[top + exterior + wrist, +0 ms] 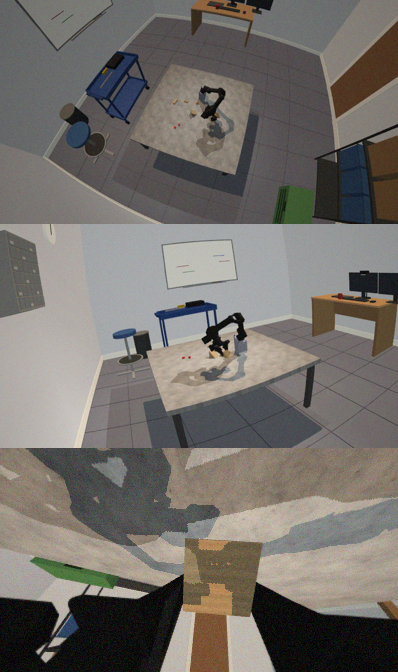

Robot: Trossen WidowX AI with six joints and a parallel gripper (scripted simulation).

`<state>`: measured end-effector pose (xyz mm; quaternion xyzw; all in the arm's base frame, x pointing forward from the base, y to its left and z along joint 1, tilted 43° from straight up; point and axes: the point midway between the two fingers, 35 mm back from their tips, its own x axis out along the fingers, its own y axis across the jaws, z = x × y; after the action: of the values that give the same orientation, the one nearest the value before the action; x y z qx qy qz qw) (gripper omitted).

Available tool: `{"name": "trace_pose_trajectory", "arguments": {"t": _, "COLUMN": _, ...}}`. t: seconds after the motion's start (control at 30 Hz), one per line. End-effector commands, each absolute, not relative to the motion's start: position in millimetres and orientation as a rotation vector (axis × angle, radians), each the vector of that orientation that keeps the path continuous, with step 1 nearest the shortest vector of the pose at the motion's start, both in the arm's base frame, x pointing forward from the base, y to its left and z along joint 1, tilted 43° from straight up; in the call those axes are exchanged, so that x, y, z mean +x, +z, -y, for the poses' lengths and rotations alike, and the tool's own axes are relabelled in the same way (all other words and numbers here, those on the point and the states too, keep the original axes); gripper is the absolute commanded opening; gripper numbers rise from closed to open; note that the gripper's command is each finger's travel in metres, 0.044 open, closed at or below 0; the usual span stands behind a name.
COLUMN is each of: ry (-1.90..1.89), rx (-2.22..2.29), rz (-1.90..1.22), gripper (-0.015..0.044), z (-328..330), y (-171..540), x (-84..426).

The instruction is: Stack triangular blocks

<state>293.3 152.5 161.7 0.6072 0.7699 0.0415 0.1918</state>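
Note:
My gripper (213,117) (223,350) (215,579) is shut on one tan triangular block (217,114) (227,353) (222,577) and holds it a little above the table (172,80) (278,357), with a black finger on each side of it in the wrist view. The other triangular block (193,112) (212,354) rests on the table a short way off, on the far side of the gripper in the exterior view. The two blocks are apart.
Two small wooden pieces (174,101) (185,101) and a tiny orange thing (197,102) lie beyond the blocks. Two red balls (177,126) (186,357) lie toward the table's edge. The arm's grey base (201,96) (240,345) stands close by.

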Motion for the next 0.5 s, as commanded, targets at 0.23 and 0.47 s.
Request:
{"name": "trace_pose_trajectory", "arguments": {"t": 0.23, "ry": -0.070, "rx": 1.456, "rz": -2.105, "gripper": 0.0000, "z": -161, "y": 158, "x": 274}}
{"name": "trace_pose_trajectory", "arguments": {"t": 0.47, "ry": -0.209, "rx": 1.335, "rz": -1.950, "gripper": 0.0000, "z": -163, "y": 159, "x": 271}}
